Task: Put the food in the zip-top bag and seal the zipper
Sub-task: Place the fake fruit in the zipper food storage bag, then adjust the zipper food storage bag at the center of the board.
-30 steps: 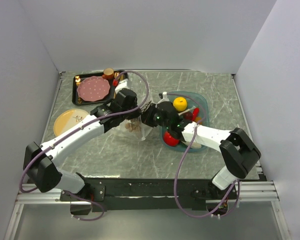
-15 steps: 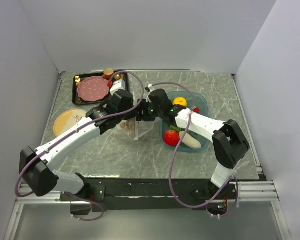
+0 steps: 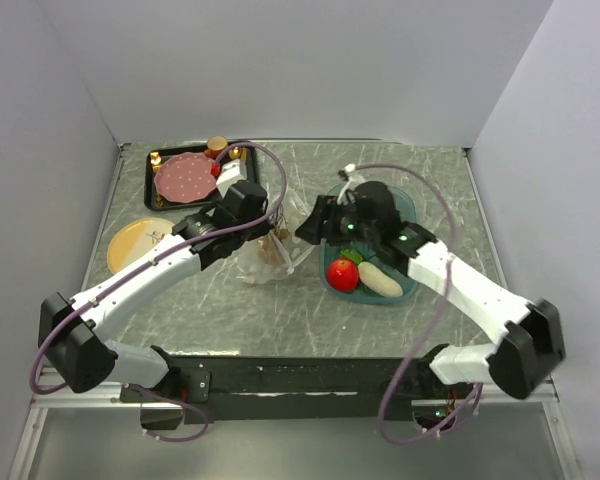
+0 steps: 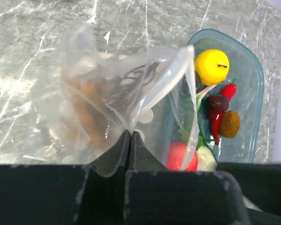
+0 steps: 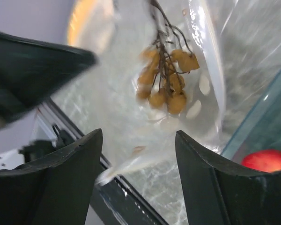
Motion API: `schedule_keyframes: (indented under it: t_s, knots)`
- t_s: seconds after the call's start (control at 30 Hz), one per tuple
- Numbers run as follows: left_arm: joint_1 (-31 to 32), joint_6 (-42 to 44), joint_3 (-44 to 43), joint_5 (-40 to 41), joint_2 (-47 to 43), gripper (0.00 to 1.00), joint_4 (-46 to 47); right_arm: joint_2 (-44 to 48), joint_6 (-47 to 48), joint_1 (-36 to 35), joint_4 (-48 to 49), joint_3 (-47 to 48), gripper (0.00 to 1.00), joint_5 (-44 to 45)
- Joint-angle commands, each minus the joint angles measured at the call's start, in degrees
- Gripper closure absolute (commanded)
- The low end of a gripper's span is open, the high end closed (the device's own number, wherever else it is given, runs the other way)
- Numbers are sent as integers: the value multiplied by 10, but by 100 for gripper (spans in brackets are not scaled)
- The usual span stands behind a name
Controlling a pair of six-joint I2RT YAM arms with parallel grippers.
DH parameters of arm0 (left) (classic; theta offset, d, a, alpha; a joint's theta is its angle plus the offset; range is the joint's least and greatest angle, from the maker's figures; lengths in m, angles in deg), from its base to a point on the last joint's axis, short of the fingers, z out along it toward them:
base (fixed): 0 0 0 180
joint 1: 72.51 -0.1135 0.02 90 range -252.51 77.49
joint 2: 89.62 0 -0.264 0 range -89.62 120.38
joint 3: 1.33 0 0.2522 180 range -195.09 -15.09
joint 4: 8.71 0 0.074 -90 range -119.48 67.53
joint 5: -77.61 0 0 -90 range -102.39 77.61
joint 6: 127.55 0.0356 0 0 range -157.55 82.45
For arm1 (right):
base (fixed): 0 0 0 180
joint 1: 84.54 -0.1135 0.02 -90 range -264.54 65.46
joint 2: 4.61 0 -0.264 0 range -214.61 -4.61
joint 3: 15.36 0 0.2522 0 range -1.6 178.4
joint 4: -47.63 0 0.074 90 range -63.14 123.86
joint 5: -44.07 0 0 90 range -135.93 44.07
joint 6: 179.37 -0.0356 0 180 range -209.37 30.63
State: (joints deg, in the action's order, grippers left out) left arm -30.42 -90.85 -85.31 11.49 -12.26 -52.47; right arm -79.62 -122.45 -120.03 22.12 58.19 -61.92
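It's basically a little booth: a grey-green marbled tabletop (image 3: pixel 440 170) boxed in by a plain white back wall (image 3: pixel 300 70), a white left wall (image 3: pixel 30 150) and a white right wall (image 3: pixel 560 150). The light is soft and even. Along the near edge there's a black strip (image 3: pixel 300 375), then a silver aluminium rail (image 3: pixel 500 385).

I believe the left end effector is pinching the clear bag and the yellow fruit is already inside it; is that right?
Not quite: the left end effector pinches the clear bag, but the yellow fruit lies in the teal tray, per the left wrist view.
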Motion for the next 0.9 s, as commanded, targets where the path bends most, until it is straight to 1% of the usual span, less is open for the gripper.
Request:
schedule_keyframes:
  t_s: [0.0,0.1,0.17,0.2,0.27,0.4,0.43,0.47,0.53,0.57,0.63,0.67,0.7,0.77,0.8,0.87]
  knots:
    - [-1,-1,-1,8,-30,99,21,60,15,19,-46,16,31,71]
    - [-2,0,15,-8,-34,99,44,71,10,41,-26,-7,33,53]
    - [-1,0,17,-9,-35,99,46,37,6,49,-34,-6,33,41]
    - [-1,0,15,-8,-34,99,43,25,5,48,-25,-9,34,15]
    - [-1,0,15,-4,-35,99,42,-7,-5,48,-18,-10,36,3]
    - [-1,3,16,2,-41,99,40,-30,-21,47,3,-26,37,7]
    - [-1,3,17,1,-41,99,42,-29,-20,47,20,-34,38,-2]
    - [-1,5,18,0,-42,99,44,-30,-22,48,32,-41,44,-3]
    - [-1,6,18,-1,-42,99,43,-39,-19,48,30,-32,44,-9]
    - [-1,6,16,0,-41,99,39,-46,-17,48,24,-24,51,-14]
    - [-1,6,18,0,-41,99,41,-52,-22,50,40,-16,58,-32]
    - [-1,7,20,1,-41,99,42,-53,-23,49,55,-15,90,-45]
    - [-2,5,7,4,-42,99,29,-55,-25,50,41,-2,100,-50]
    - [-2,18,-28,17,-50,99,6,-45,-14,43,24,36,100,-51]
    - [-2,28,-83,27,-57,99,-38,-38,-9,40,11,44,100,-51]
    - [-2,31,-136,66,-56,99,-86,-23,-21,40,21,41,100,-48]
